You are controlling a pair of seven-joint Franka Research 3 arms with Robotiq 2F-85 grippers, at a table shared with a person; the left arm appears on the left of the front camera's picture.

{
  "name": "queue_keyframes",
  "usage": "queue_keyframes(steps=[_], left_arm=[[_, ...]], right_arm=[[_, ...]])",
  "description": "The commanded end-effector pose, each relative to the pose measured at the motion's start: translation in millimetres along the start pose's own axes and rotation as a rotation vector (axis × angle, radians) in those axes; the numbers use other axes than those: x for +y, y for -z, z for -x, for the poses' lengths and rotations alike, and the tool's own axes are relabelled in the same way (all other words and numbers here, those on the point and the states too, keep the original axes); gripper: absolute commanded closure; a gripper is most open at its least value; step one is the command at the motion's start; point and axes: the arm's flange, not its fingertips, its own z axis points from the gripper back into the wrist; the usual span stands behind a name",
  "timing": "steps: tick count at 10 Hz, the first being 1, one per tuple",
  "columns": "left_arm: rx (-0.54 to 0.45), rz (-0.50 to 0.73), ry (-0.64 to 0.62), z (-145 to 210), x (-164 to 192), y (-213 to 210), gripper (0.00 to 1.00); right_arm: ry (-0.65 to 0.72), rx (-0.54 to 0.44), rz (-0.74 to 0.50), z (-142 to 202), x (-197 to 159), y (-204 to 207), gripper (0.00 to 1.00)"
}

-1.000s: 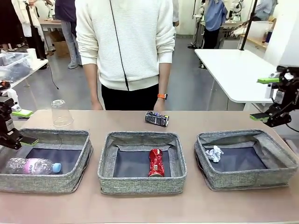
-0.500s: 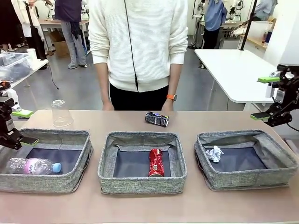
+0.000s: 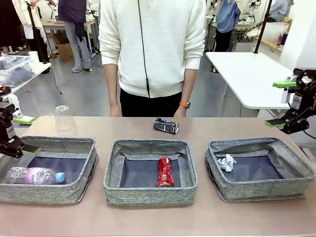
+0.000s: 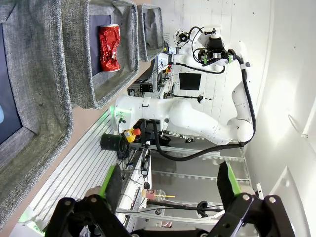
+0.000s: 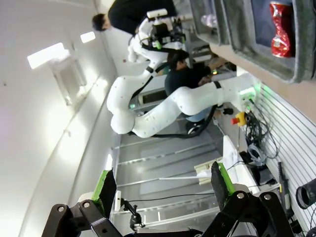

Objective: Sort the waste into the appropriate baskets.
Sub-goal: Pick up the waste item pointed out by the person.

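Three grey baskets stand in a row: left (image 3: 44,193), middle (image 3: 148,195), right (image 3: 261,190). A clear bottle (image 3: 34,175) lies in the left one, a crushed red can (image 3: 165,172) in the middle one, a white paper wad (image 3: 227,162) in the right one. On the table behind them are a dark can (image 3: 165,126) and an upturned clear cup (image 3: 64,120). My left gripper (image 3: 27,134) hangs open over the left basket's far left corner. My right gripper (image 3: 278,104) is open, above and behind the right basket. The left wrist view shows the red can (image 4: 109,48) beyond my open left gripper (image 4: 170,182).
A person in a white sweater stands at the far edge, one hand (image 3: 180,112) just behind the dark can. A white table (image 3: 247,74) stands at the back right. A clear plastic bin (image 3: 12,69) sits on a side table at the far left.
The person has stepped to the right along the far edge. Both arms and all the litter are where they were.
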Motion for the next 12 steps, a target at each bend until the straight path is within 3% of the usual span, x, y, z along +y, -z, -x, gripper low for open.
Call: queue_keyframes(steps=[1,12], left_arm=[[0.003,-0.012,0.004,2.3,-0.9,-0.6,0.00],[0.003,-0.012,0.004,2.3,-0.9,-0.6,0.00]], right_arm=[[0.022,0.003,-0.008,1.4,6.9,-0.6,0.00],[0.022,0.003,-0.008,1.4,6.9,-0.6,0.00]])
